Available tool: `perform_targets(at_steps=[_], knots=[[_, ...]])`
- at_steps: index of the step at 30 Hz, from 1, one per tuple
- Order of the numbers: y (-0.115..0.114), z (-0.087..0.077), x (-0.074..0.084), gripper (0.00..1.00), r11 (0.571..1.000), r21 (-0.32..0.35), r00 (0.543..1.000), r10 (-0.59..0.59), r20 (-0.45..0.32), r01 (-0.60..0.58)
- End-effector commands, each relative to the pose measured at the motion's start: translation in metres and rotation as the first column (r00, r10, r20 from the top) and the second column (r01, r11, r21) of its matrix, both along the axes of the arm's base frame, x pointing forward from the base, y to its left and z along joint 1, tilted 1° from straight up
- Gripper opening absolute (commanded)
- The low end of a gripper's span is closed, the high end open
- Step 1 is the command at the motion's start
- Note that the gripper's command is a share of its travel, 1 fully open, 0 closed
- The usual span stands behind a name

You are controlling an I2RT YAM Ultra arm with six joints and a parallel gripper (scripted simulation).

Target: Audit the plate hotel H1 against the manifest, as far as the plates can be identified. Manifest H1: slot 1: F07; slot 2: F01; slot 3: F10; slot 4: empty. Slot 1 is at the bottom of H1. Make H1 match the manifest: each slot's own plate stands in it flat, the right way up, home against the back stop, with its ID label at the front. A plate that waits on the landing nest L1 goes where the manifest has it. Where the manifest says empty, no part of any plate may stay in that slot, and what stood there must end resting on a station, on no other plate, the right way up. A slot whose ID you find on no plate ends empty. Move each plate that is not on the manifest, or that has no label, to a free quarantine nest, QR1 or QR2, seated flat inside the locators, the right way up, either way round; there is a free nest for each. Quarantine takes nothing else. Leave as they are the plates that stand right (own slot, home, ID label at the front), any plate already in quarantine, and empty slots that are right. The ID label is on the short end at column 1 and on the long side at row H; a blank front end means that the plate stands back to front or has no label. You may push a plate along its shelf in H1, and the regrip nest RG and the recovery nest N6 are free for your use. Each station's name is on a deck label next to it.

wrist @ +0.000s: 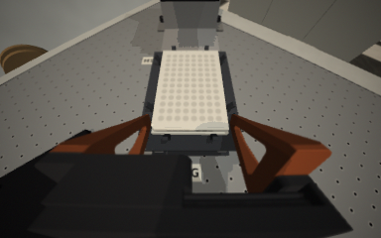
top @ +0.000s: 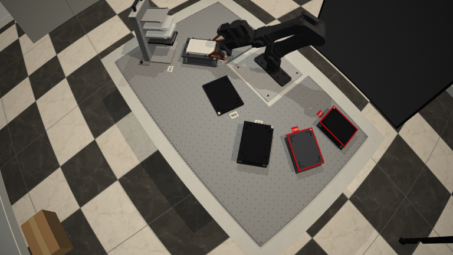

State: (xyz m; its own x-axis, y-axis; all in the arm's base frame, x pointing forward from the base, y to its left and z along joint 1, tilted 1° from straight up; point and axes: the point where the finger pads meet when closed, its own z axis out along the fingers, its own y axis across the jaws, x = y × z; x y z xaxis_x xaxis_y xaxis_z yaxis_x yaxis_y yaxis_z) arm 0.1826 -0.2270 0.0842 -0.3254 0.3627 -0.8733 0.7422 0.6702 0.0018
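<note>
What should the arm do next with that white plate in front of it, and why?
Probably back away and leave the white plate on the nest. The end effector stands fully open and holds nothing, its orange fingers flanking the plate's near end as it rests on the dark nest.
</note>
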Motion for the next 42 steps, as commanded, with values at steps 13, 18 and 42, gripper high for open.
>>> perform_targets(at_steps=[13,18,42], knots=[[-0.002,0.039,0.001,1.0,0.999,-0.036,1.0,0.003,0.023,-0.002],[-0.002,0.048,0.0,1.0,0.999,-0.036,1.0,0.001,0.023,0.0],[0.003,0.084,-0.004,1.0,0.999,-0.037,1.0,0.001,0.022,0.0]])
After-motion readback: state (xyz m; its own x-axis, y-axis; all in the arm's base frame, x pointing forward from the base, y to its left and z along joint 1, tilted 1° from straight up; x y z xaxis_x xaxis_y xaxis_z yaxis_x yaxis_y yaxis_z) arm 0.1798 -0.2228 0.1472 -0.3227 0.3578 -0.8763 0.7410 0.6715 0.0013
